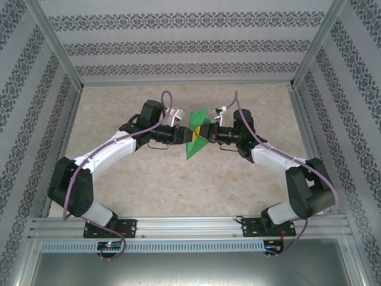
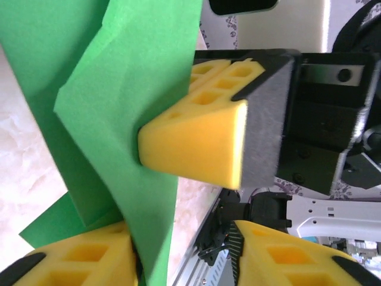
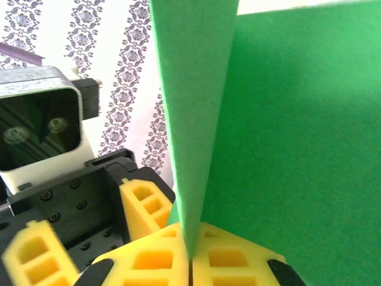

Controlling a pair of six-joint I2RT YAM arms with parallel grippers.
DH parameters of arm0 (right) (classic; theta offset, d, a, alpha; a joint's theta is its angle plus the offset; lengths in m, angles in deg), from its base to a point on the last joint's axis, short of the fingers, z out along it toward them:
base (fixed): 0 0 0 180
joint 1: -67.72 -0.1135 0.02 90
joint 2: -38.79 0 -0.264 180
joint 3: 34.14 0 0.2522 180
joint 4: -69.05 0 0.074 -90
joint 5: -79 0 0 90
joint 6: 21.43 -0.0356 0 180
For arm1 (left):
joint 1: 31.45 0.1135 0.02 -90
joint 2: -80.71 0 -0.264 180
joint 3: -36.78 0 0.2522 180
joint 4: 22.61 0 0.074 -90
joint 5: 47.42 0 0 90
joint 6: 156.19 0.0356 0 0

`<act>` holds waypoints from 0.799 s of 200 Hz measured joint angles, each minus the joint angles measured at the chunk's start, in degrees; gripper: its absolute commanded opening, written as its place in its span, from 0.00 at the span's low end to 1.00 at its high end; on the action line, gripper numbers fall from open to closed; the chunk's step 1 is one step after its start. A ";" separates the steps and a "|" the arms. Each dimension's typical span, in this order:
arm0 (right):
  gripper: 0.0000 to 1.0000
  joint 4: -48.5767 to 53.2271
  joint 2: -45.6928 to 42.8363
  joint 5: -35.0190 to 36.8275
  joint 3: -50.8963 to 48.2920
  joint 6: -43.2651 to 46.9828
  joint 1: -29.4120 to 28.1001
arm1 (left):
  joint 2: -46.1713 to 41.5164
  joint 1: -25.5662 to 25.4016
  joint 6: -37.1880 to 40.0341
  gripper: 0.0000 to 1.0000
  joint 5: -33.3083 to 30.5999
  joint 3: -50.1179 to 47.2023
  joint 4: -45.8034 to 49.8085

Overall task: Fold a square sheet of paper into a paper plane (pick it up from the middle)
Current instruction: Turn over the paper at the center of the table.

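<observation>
The square sheet of paper (image 1: 196,132) is bright green, folded, and held up in the air between the two arms above the middle of the table. In the right wrist view its fold (image 3: 196,119) runs down into my right gripper (image 3: 190,253), whose jaws are shut on it. My left gripper (image 2: 184,238) stands open; the paper (image 2: 119,101) lies against its left finger (image 2: 77,262), while the other finger (image 2: 297,256) is well apart. A yellow finger of the right gripper (image 2: 196,137) presses into the sheet from the near side. From above, the left gripper (image 1: 188,139) faces the right gripper (image 1: 208,136).
The marbled table (image 1: 178,179) is walled by patterned panels and an aluminium frame (image 1: 178,226) at the near edge. Purple cables (image 1: 169,101) loop over both arms.
</observation>
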 measured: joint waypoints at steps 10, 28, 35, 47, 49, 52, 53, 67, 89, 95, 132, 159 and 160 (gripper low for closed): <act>0.05 0.31 0.00 -0.15 0.37 0.00 0.00 | -1.09 0.50 0.26 0.56 -0.39 0.44 1.60; 0.05 0.33 0.00 -0.39 1.07 0.02 0.00 | -2.82 1.99 0.22 0.63 -1.22 0.52 3.52; 0.05 0.33 0.00 -0.46 1.38 0.00 0.00 | -3.39 2.62 0.20 0.64 -1.70 0.50 4.33; 0.05 0.26 0.00 -0.76 1.79 -0.02 0.00 | -4.35 3.28 0.20 0.64 -2.56 0.09 4.96; 0.05 0.26 0.00 -0.83 1.86 -0.02 0.00 | -4.52 3.37 0.17 0.64 -2.60 -0.09 4.94; 0.05 0.26 0.00 -0.85 1.95 -0.04 0.00 | -4.76 3.39 0.17 0.64 -2.78 -0.39 4.90; 0.05 0.26 0.00 -0.85 1.97 -0.04 0.00 | -4.83 3.39 0.17 0.64 -2.82 -0.46 4.92; 0.05 0.15 0.00 -1.03 2.21 -0.33 0.00 | -6.03 3.41 -0.68 0.65 -3.13 -2.62 4.48; 0.05 -0.31 0.00 -1.09 2.56 -1.33 0.00 | -7.76 3.37 -3.50 0.69 -3.23 -7.96 1.79; 0.05 -0.37 0.00 -1.09 2.67 -1.55 0.00 | -8.17 3.37 -4.55 0.70 -3.23 -9.33 0.42; 0.05 -0.57 0.00 -1.20 3.63 -2.64 -0.04 | -10.27 3.37 -11.41 0.72 -3.37 -15.50 -9.73; 0.05 -0.57 0.00 -1.20 4.35 -2.86 -0.04 | -10.32 3.37 -14.56 0.72 -3.34 -16.55 -15.85; 0.05 -0.59 0.00 -1.20 4.35 -2.86 -0.04 | -10.32 3.37 -14.67 0.72 -3.34 -16.55 -16.09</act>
